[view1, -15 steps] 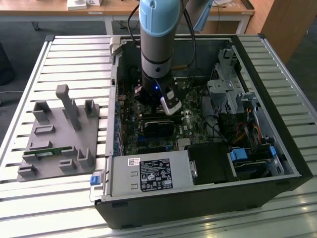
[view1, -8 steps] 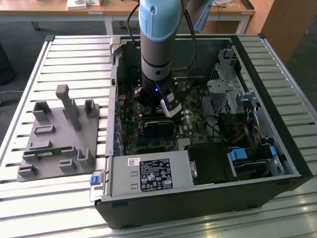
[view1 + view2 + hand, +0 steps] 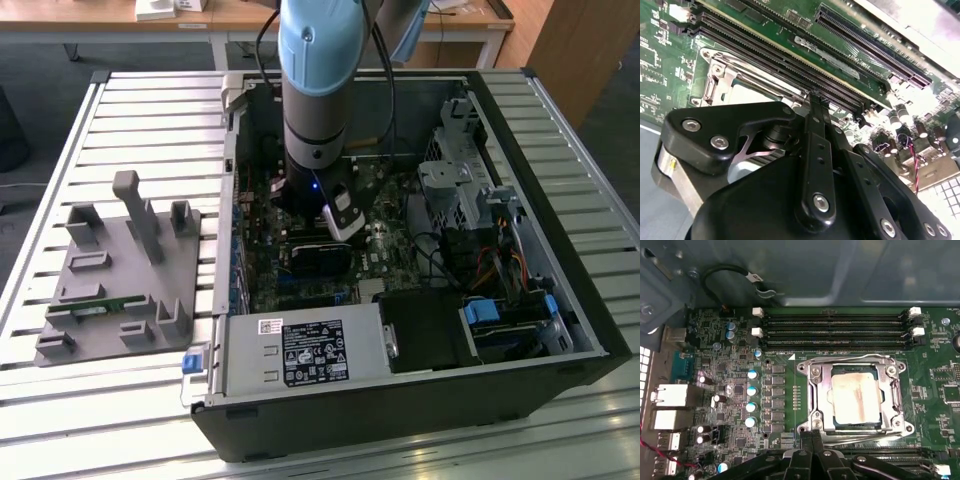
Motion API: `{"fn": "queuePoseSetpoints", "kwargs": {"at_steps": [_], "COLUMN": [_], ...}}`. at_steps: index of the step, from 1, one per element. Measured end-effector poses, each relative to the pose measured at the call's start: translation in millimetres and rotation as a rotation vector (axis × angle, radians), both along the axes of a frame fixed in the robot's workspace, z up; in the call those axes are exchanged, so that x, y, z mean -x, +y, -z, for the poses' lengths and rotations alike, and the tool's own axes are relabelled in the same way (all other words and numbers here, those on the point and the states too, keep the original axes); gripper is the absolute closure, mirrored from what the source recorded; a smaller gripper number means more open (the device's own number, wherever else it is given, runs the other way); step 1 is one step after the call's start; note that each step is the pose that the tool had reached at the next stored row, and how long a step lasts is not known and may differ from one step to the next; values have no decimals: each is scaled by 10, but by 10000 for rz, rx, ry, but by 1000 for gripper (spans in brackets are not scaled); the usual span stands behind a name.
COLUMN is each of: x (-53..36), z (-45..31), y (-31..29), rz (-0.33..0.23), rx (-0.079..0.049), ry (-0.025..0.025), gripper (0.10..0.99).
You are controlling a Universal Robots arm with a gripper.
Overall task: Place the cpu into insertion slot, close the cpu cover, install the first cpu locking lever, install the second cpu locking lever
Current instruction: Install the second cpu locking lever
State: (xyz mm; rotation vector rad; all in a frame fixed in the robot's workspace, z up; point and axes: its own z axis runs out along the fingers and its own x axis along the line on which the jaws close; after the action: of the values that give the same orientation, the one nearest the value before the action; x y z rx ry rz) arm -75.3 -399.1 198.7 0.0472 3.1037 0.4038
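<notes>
Black, bolted gripper [image 3: 812, 440] fingers [image 3: 815, 150] sit nearest us in both wrist views, pressed together with nothing between them, their tips at the edge of the silver-grey metal cpu cover [image 3: 815, 390]. We see that windowed frame lying flat over the square socket, the insertion slot [image 3: 892, 412], with the dull silver cpu [image 3: 856, 397] seated inside. Beside it run long black memory slots [image 3: 835, 330] on the green motherboard [image 3: 735, 390].

A bench [image 3: 150, 100] of pale metal slats running across carries everything in the exterior view. On the exterior view's left lies a flat grey fixture plate [image 3: 125, 275] with upright blocks and posts, and a small green module [image 3: 100, 308] rests in one of its holders. Just beside it, toward the exterior view's right, an open black computer case [image 3: 400, 410] lies on its side on the slats, taking up most of that half.
</notes>
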Motion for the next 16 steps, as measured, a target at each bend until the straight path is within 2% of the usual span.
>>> {"fn": "queuePoseSetpoints", "kwargs": {"at_steps": [6, 10, 16], "x": [19, 27, 33], "z": [25, 49, 46], "y": [0, 2, 0], "rz": [1, 0, 0], "rx": [-262, -390, -453], "ry": [-19, -36, -40], "gripper": [980, 980, 980]}}
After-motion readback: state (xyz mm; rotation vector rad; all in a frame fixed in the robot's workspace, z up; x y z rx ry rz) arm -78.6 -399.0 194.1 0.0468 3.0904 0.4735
